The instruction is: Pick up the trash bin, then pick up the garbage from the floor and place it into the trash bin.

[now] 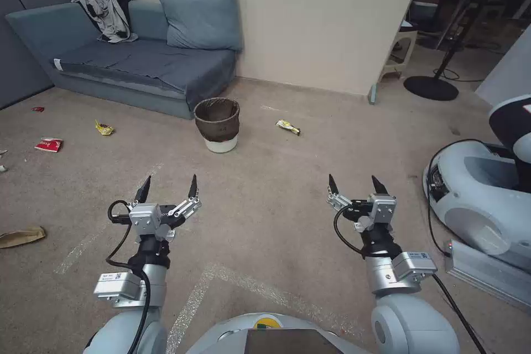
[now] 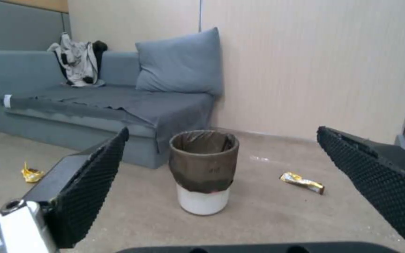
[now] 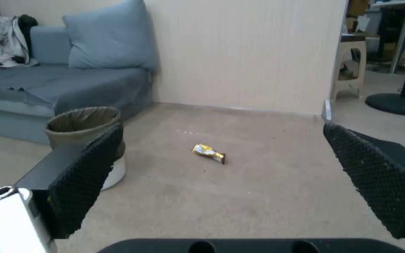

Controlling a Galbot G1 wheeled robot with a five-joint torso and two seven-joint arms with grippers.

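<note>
While upright, tapering trash bin [image 1: 217, 124]

Trash bin [image 1: 217, 124] on the floor before the sofa [image 1: 127, 61], wrapper [image 1: 288, 127] to its right.

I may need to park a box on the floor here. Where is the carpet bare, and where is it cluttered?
Bare: the carpet between the left gripper, the right gripper and the trash bin. Cluttered: the robot's left, with a yellow wrapper, red-and-white wrapper and brown paper bag; another robot's base fills the right.
</note>
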